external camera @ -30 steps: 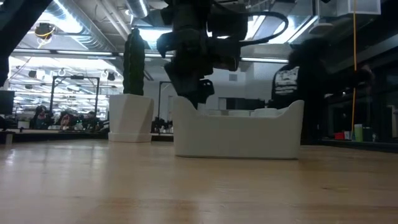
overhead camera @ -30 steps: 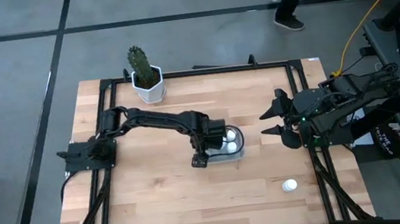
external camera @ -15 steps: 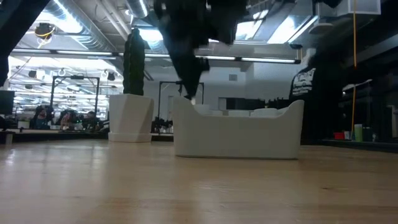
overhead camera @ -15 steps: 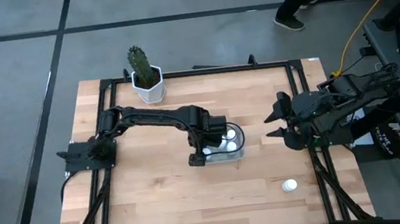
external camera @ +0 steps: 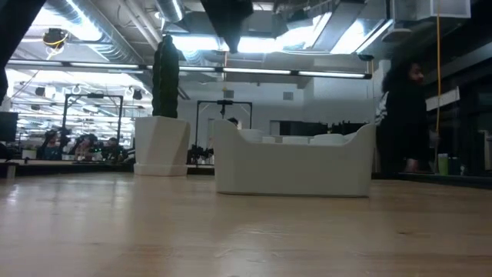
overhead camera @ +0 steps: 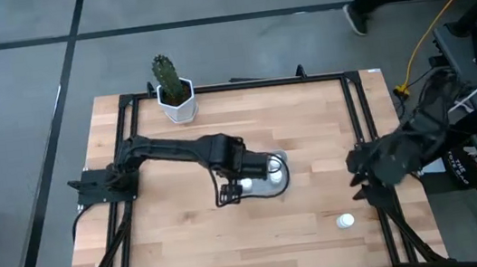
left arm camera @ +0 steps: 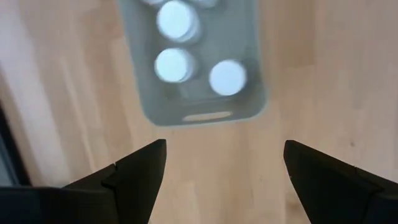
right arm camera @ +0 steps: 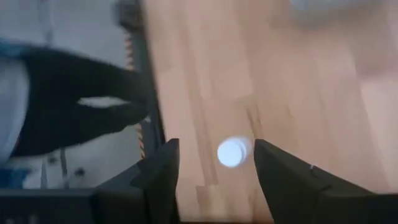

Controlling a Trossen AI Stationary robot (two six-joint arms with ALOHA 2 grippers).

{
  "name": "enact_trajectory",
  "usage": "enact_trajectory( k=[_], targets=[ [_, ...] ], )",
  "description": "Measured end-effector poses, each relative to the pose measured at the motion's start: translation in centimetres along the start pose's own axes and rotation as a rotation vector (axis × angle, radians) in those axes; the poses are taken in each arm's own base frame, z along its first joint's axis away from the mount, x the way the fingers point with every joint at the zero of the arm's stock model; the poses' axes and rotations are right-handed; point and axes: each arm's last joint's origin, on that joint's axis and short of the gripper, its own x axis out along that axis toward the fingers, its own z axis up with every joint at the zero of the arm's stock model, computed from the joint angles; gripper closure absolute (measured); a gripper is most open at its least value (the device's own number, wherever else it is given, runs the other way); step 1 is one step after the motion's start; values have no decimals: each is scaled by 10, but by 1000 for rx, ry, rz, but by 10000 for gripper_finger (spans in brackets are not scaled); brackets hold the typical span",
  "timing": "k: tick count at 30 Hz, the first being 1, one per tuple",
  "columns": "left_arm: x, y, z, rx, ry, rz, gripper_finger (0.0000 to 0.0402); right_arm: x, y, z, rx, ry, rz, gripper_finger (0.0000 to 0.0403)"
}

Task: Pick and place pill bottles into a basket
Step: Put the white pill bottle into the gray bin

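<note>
Swinging down over the last loose pill bottle (right arm camera: 233, 152) near the table's front right edge, the right gripper (overhead camera: 360, 176) is spread and empty; farther off, the left gripper (left arm camera: 224, 180), open and emptied, has retreated from the basket (overhead camera: 279, 181) holding several bottles.

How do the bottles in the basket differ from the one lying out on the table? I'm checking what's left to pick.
The bottles in the basket sit grouped inside the basket, under the left gripper, which is open and empty. The lone bottle stands apart on bare wood near the table's right front corner, with the right gripper open still high and off to one side. All show round white caps from above.
</note>
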Motion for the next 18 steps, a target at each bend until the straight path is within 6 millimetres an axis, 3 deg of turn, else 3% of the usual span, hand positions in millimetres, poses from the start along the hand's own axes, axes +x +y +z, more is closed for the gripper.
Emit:
enact_trajectory(
  k=[3,9,18],
  targets=[
    [-1,-3,-1,-57,1,39,84,12,9,-13,142,16,-99,198],
    [-1,0,6,-114,-68,94,84,43,28,-31,267,67,-256,185],
    [1,14,13,-164,-137,87,84,94,52,-51,422,121,-410,72]
  ],
)
